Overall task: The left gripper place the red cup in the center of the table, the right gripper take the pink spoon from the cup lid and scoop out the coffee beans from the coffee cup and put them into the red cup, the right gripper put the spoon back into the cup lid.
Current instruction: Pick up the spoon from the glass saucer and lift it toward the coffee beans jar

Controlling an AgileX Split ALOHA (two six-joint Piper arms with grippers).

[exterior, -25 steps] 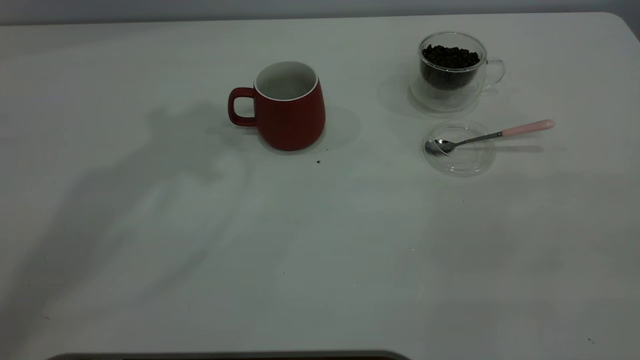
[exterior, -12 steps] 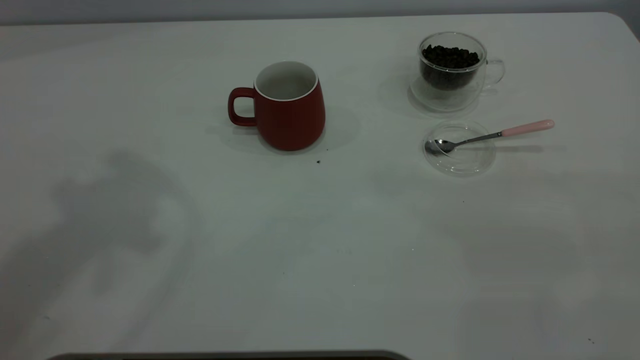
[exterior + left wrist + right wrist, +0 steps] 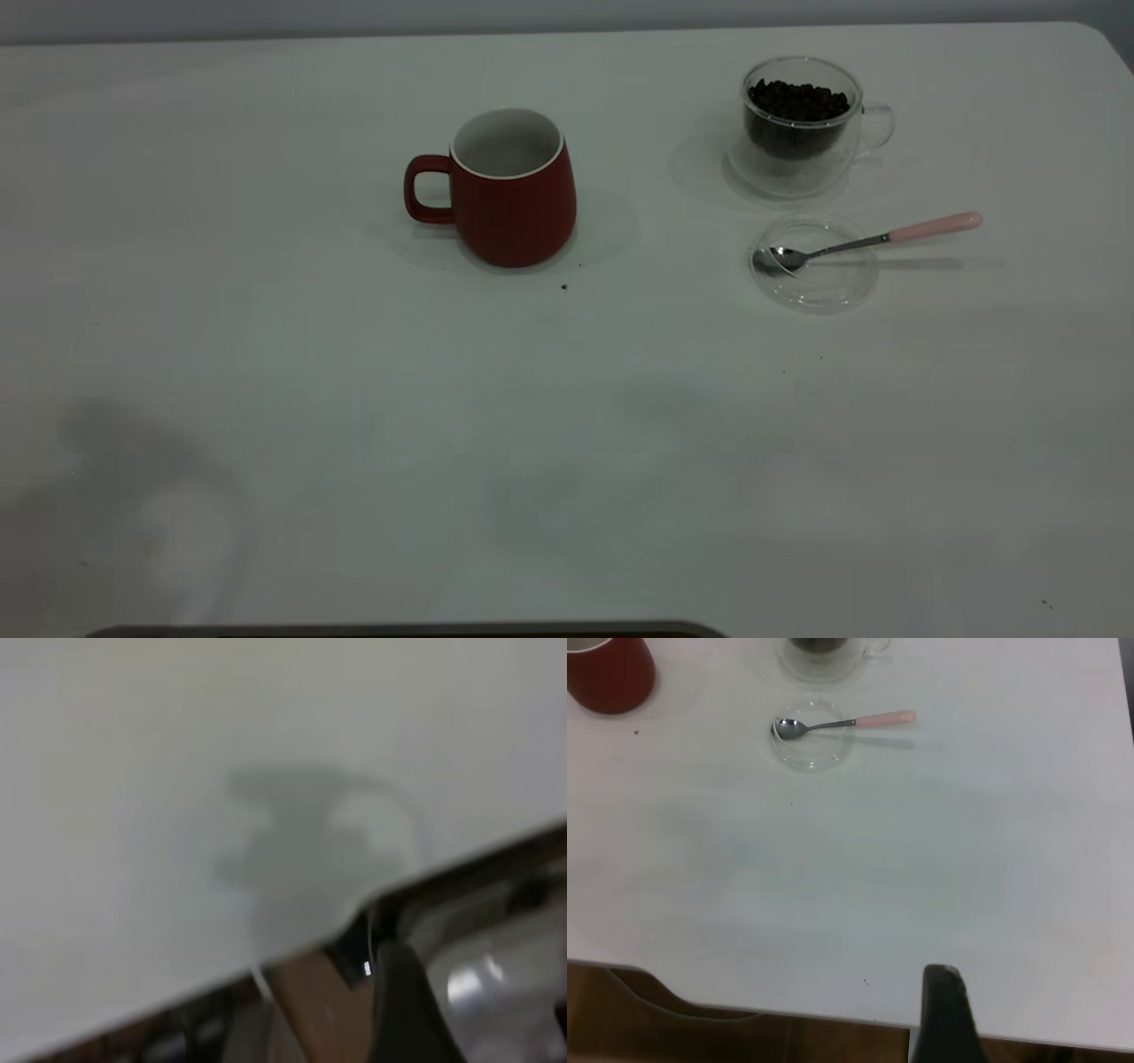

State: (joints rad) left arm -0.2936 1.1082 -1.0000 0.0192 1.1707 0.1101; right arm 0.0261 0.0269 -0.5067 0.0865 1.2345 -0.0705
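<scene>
Your red cup (image 3: 514, 190) stands upright near the middle of the table (image 3: 567, 425), a touch toward twelve o'clock, its handle pointing to nine and its white inside looking bare. Off at about two o'clock from it sits the coffee cup (image 3: 802, 124), upright, handle to three, beans (image 3: 797, 100) heaped dark inside the glass. Just at six o'clock of that cup lies the lid (image 3: 813, 263), flat on the table and apart from the glass. The spoon (image 3: 864, 240) rests across it: bowl down inside the lid near its nine o'clock edge, stem crossing the rim, pink end out past three o'clock, raised off the table.

Neither gripper shows in the exterior view. Your right wrist camera looks down on the spoon, lid and red cup from well back near the table edge, with one dark finger (image 3: 946, 1014) showing; whether that gripper is spread or closed, you cannot tell. The left wrist view shows only blurred table and its edge, so the left gripper's state cannot be told either
</scene>
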